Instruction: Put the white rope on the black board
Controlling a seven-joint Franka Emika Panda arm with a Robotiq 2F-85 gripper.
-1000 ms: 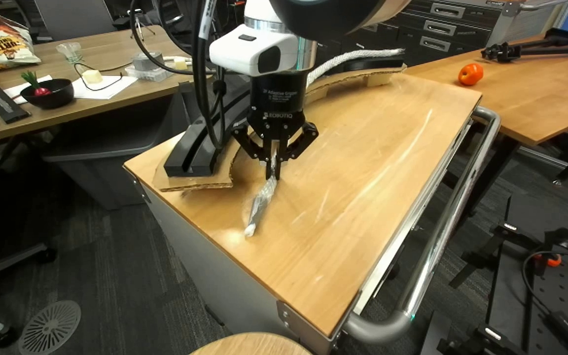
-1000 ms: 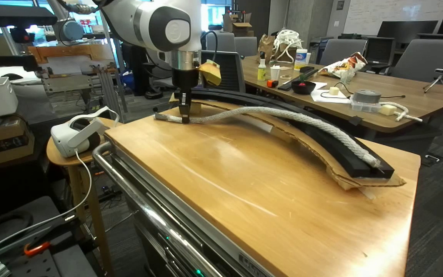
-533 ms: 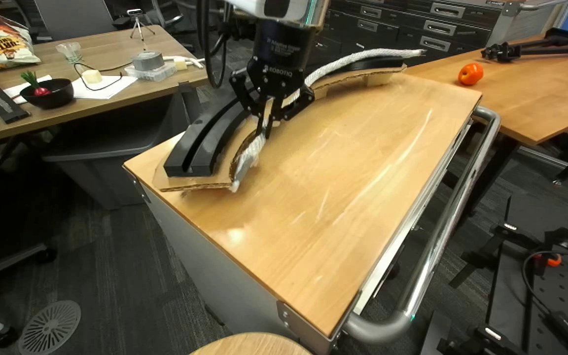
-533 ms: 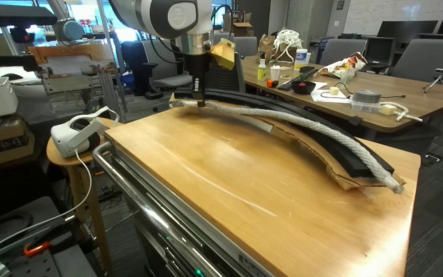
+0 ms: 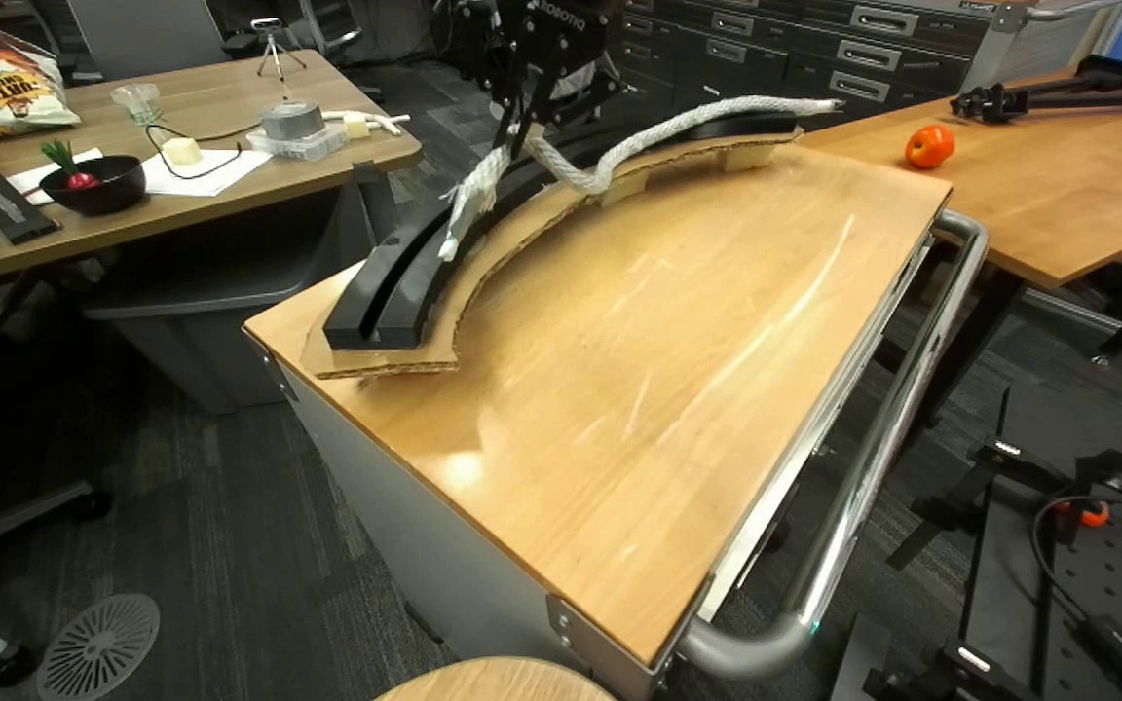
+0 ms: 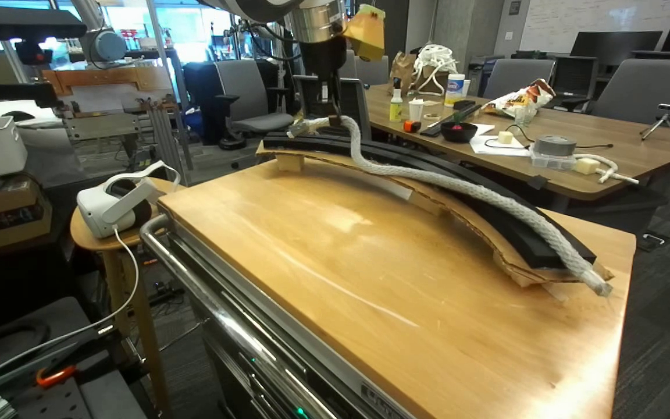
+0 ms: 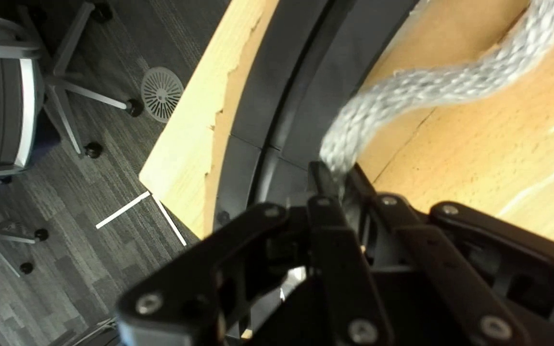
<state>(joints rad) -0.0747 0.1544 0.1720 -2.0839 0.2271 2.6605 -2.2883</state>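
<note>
A: What has the gripper (image 7: 339, 179) got?

B: The rope (image 6: 445, 179), pinched between its fingers close to one end. A short tail (image 5: 471, 195) hangs past the grip, tilted down over the board (image 7: 325, 96).

A: And the rest?

B: In both exterior views it drops from the fingers into a sagging bend, then runs along the board's curve. The far end (image 6: 594, 280) pokes out past the board's end. So I'd call it partly placed, with the held end waiting to be laid down.

A: What could spoil it?

B: That bend, mostly. Let go now and I'd expect the slack to slump onto the cardboard (image 5: 439, 354), since one spot alone is held and the sag lies on that side. (Whether it touches the cardboard already, I can't tell.)

A: Could the far end suffer too?

B: I think so. A cord this thick may pass on a push, so driving the held end along could shove the far end further out.

A: Then pull it taut?

B: Gently. A taut rope wants to run straight, and on a curve that could drag the middle off the inner edge.

A: And lowering?

B: Too deep, and the fingers might press on the board and shift it, if nothing fixes it there.
</note>
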